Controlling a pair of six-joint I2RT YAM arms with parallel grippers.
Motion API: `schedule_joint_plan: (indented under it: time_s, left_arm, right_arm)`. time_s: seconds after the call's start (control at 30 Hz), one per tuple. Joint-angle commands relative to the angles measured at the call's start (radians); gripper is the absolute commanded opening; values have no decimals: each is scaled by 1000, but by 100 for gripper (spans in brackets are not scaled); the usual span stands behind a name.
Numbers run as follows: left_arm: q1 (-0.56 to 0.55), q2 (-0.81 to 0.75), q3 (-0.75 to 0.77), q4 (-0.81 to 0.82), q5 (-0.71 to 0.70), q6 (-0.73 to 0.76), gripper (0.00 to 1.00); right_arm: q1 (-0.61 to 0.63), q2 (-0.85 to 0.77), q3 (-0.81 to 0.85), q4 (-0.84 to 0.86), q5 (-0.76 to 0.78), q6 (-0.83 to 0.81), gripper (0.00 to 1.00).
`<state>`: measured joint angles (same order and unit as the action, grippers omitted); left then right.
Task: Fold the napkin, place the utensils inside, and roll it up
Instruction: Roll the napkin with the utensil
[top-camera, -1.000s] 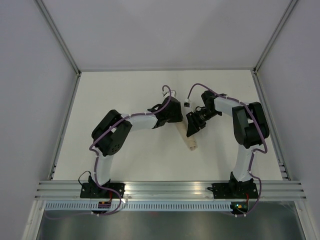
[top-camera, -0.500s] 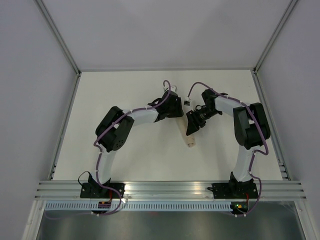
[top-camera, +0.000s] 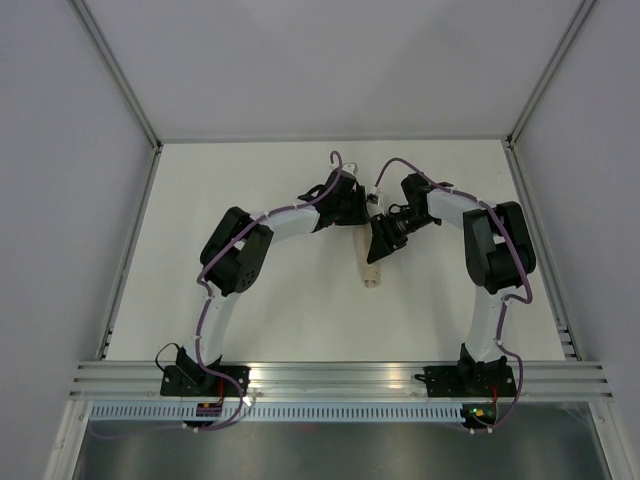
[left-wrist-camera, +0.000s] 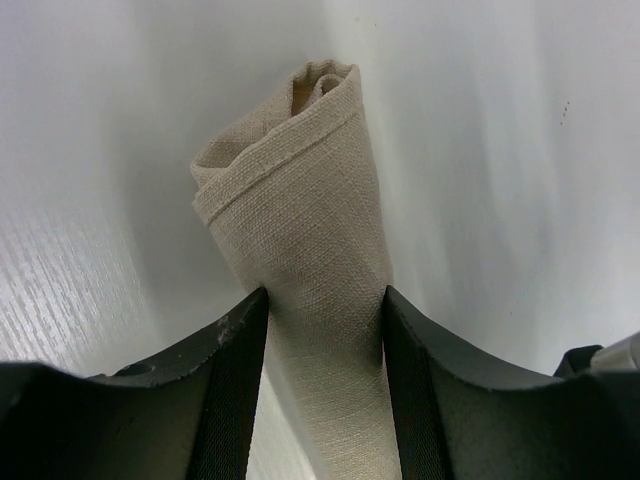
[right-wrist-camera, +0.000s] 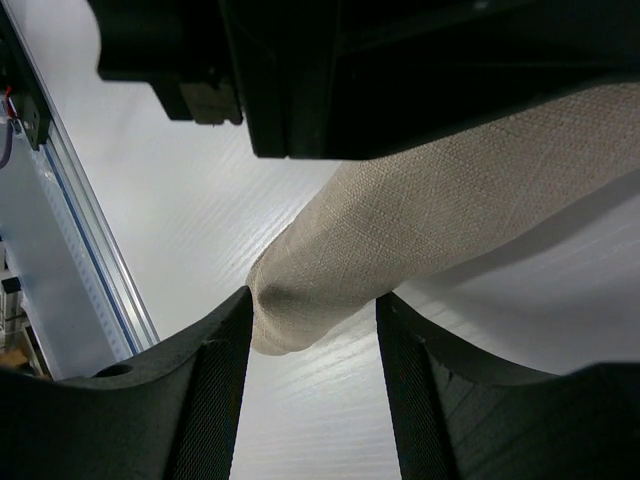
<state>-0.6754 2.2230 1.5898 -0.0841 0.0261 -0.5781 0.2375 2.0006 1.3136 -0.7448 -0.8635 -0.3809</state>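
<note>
The napkin (top-camera: 372, 270) is a rolled beige tube lying on the white table (top-camera: 250, 190). The fork is hidden. My left gripper (top-camera: 360, 228) sits at the roll's far end. In the left wrist view both fingers press the sides of the roll (left-wrist-camera: 300, 200), so the left gripper (left-wrist-camera: 325, 295) is shut on it. My right gripper (top-camera: 379, 250) is beside the roll's middle. In the right wrist view the right gripper (right-wrist-camera: 312, 300) is open, with the roll's rounded end (right-wrist-camera: 400, 230) at its fingertips, touching the left finger (right-wrist-camera: 215, 360).
The left gripper's black body (right-wrist-camera: 400, 70) hangs just above the roll in the right wrist view. An aluminium rail (top-camera: 340, 375) runs along the near table edge, and grey walls (top-camera: 70, 200) close in the sides and back.
My left arm has reached farther back. The roll has shifted a little left and away from the rail. My right gripper has followed slightly to the left.
</note>
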Motion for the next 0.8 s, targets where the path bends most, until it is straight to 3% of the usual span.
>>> schedule_joint_plan:
  time_s: [0.0,0.4,0.77]
  left_arm:
    - [11,32,55,-36,37,44,54]
    - [20,30,72,-20,60,60,55]
    - [33,-112,-4,41,40,96,57]
  right_arm:
    - [-3,29,55,42,-54,37,58]
    - [2,35,75,64,-32,56,58]
    - [2,17,82,58,-8,50,58]
